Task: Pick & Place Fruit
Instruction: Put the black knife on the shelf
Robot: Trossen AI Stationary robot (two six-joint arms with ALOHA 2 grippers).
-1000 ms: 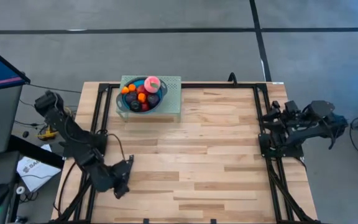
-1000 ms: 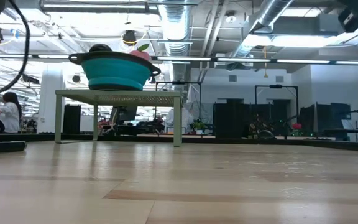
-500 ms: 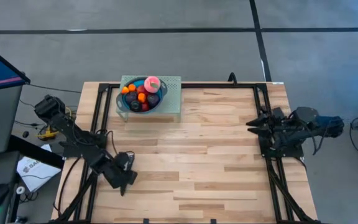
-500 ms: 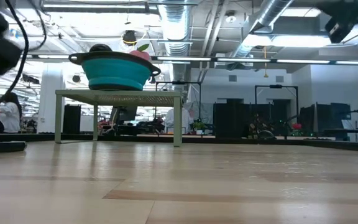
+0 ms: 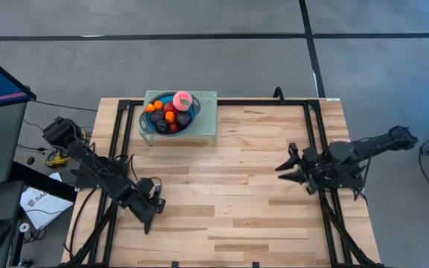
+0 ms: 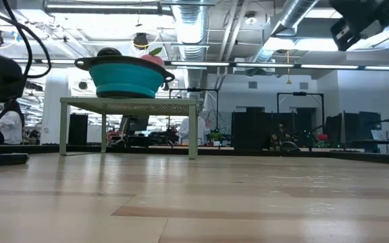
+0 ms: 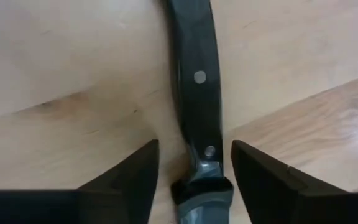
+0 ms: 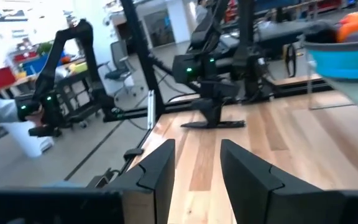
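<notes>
The fruit (image 5: 171,113) sits heaped in the blue bowl (image 5: 185,123), which stands on a small green stand (image 5: 207,112) at the far edge of the wooden surface (image 5: 229,186). The left pincer (image 7: 193,163) hangs low over the near left of the surface, its fingers (image 7: 129,174) spread either side of a black knife (image 7: 196,93) lying flat. The right pincer (image 5: 284,167) hovers at the right side, fingers apart, pinching nothing.

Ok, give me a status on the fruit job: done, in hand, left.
Done: nothing that shows; the fruit all sits in the bowl on the stand.
In hand: no fruit. The left end effector hangs open over a knife on the table; the right end effector is open and empty, off at the table's right.
Left: picking and placing every piece.
</notes>
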